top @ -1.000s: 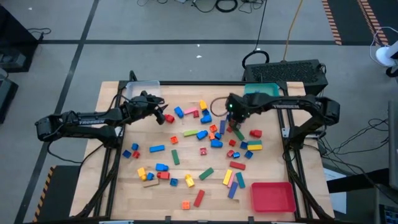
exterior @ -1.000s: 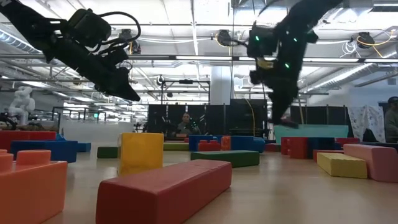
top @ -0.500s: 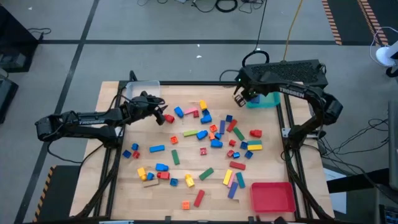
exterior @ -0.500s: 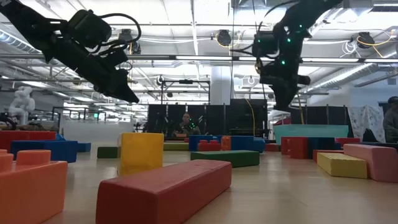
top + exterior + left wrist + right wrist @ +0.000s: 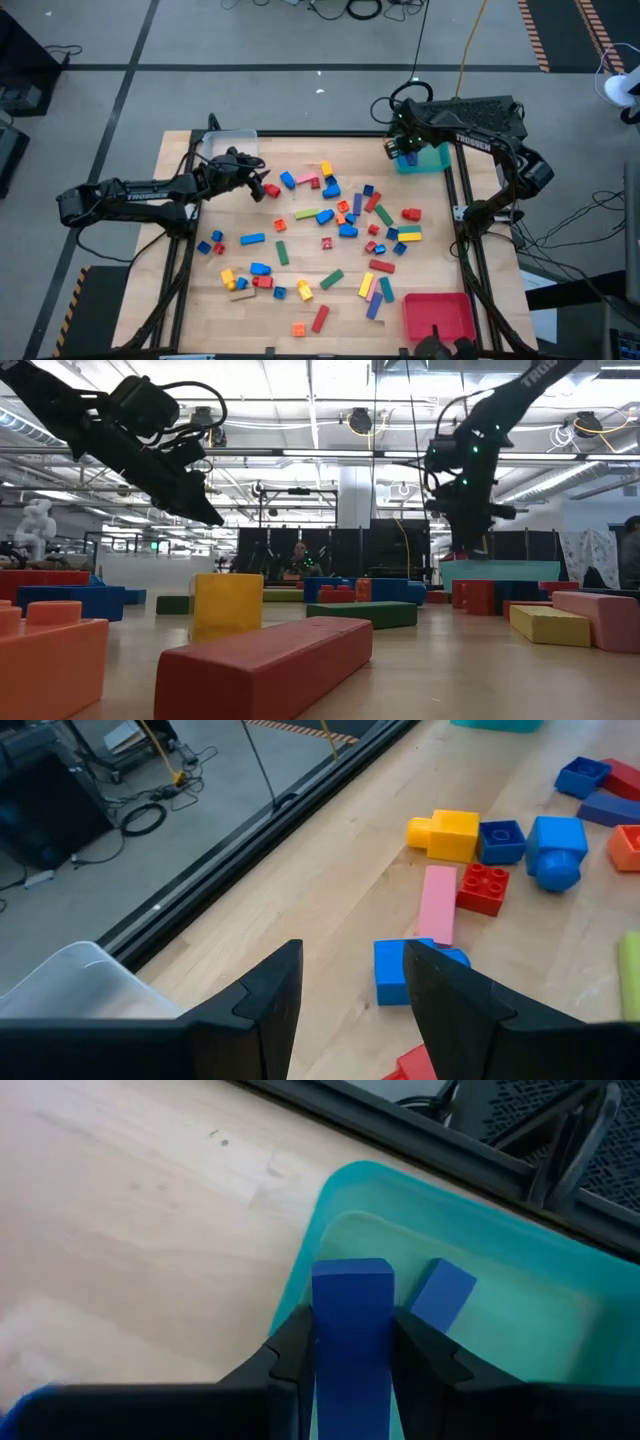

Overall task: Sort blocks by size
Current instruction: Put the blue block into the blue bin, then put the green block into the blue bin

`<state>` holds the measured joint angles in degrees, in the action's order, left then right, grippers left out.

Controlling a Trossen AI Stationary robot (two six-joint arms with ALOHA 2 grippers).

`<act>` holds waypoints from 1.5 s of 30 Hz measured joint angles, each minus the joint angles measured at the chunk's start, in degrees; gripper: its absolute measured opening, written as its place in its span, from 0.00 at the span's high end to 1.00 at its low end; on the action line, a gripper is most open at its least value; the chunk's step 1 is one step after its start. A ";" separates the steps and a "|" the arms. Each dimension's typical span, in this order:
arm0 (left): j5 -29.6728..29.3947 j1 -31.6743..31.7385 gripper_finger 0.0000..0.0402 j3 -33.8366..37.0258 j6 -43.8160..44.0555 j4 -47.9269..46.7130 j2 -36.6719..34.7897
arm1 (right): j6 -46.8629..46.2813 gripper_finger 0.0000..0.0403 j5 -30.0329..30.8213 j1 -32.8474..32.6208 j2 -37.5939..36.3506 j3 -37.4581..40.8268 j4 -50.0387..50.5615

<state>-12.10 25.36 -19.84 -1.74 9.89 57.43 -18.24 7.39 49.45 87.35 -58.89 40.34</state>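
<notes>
while the left tool [image 5: 262, 186] gapes empty, the right tool [image 5: 350, 1342] grips a blue bar [image 5: 351, 1335] over the teal tray [image 5: 500, 1270].

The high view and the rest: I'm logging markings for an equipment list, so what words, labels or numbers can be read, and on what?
"TROSSEN" in white letters on the left arm, high view.
"TROSSEN" in white letters on the right arm, high view.
White letters on an arm at the low view's upper right corner: cut off by the edge, but "TRO" is readable.
The blocks and trays: no text to be seen.
</notes>
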 joint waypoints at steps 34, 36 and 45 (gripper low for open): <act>0.13 0.00 0.56 -0.01 -0.07 -0.19 -0.01 | 2.67 0.49 0.19 3.12 -0.91 8.57 -11.65; 0.13 0.00 0.56 -0.02 -0.07 -0.18 0.00 | 2.94 0.50 0.20 2.75 -2.49 8.57 -11.48; 0.13 0.00 0.56 -0.01 -0.11 -0.12 -0.01 | 2.58 0.53 -0.07 -0.90 -13.81 8.55 -8.33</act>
<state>-11.97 25.36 -19.85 -1.85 9.77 57.42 -15.66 7.32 48.55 73.54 -50.35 32.01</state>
